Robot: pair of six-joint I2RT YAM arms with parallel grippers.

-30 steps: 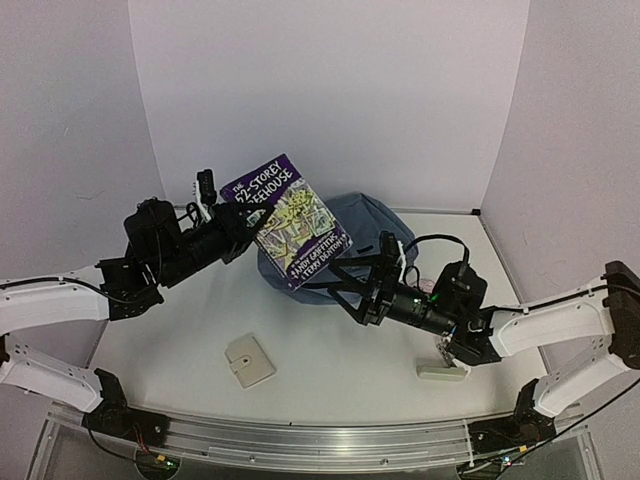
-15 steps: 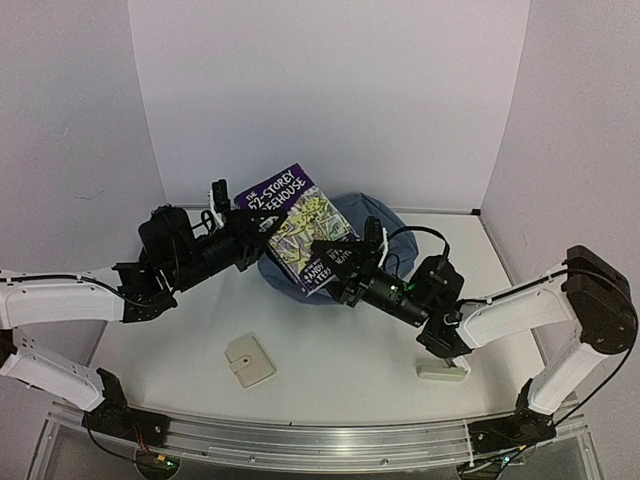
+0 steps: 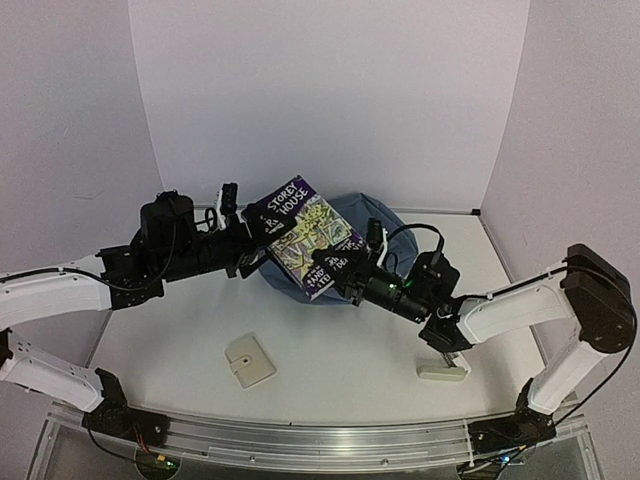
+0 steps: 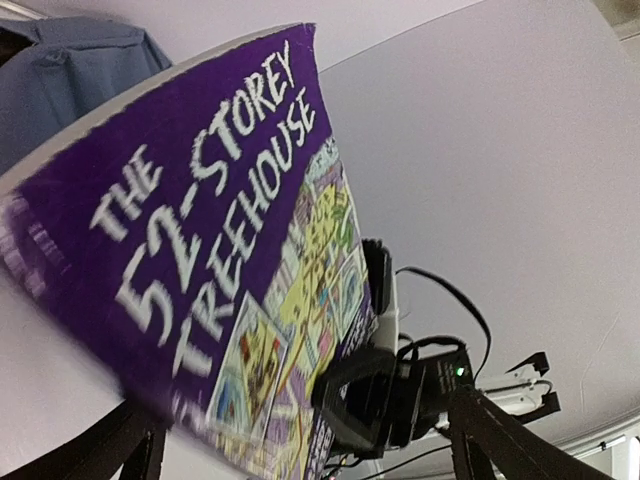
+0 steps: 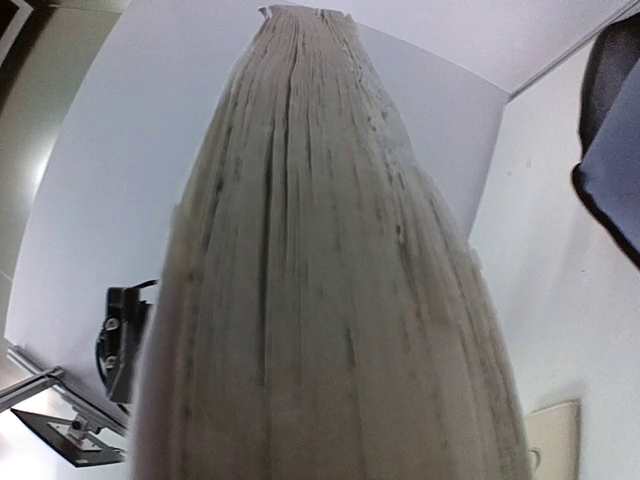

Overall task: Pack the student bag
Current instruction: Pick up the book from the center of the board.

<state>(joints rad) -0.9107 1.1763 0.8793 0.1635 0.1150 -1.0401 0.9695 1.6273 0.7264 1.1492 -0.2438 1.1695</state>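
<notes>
A purple paperback book [image 3: 305, 232] with "Storey Treehouse" on its cover hangs tilted in the air above the slate-blue student bag [image 3: 378, 214]. My right gripper [image 3: 336, 264] is shut on the book's lower edge, and the left wrist view shows it clamped there [image 4: 368, 398]. The book's page edges [image 5: 320, 300] fill the right wrist view and hide the fingers. My left gripper [image 3: 252, 236] is at the book's upper left corner, its fingers [image 4: 488, 432] spread wide apart around the cover [image 4: 200, 260]. Part of the bag shows in each wrist view [image 4: 70, 80] [image 5: 612, 150].
A beige square pad [image 3: 249, 361] lies on the white table in front of the left arm. A pale oblong block [image 3: 441, 372] lies near the right arm's wrist. White walls close the back and both sides.
My right gripper has reached the book's lower edge and closed on it. My left gripper, shut on the book before, has opened. The book has shifted slightly right.
</notes>
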